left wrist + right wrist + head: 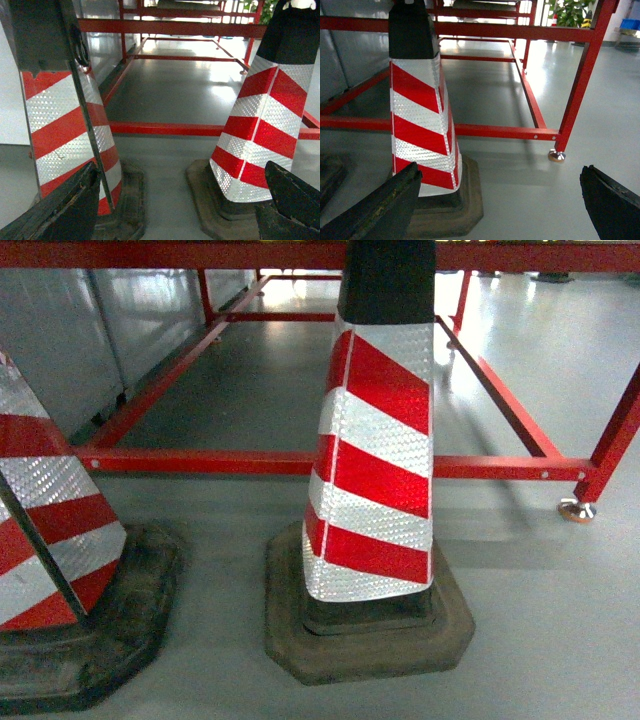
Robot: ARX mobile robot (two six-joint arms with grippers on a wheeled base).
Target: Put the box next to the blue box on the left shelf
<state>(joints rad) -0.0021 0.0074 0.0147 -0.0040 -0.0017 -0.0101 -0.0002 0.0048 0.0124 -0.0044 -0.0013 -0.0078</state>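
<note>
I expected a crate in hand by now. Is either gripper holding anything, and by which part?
Nothing is held. The left gripper and right gripper are both open with only floor and a striped cone between their fingers.

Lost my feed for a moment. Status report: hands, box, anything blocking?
Left hand open, empty. Right hand open, empty. Box and roller shelf not in view. Two striped traffic cones stand ahead, before the red frame.

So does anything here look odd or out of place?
Two striped traffic cones stand upright on the floor right in front of the red frame, blocking the way. Both grippers are open and empty; no blue box is visible.
</note>
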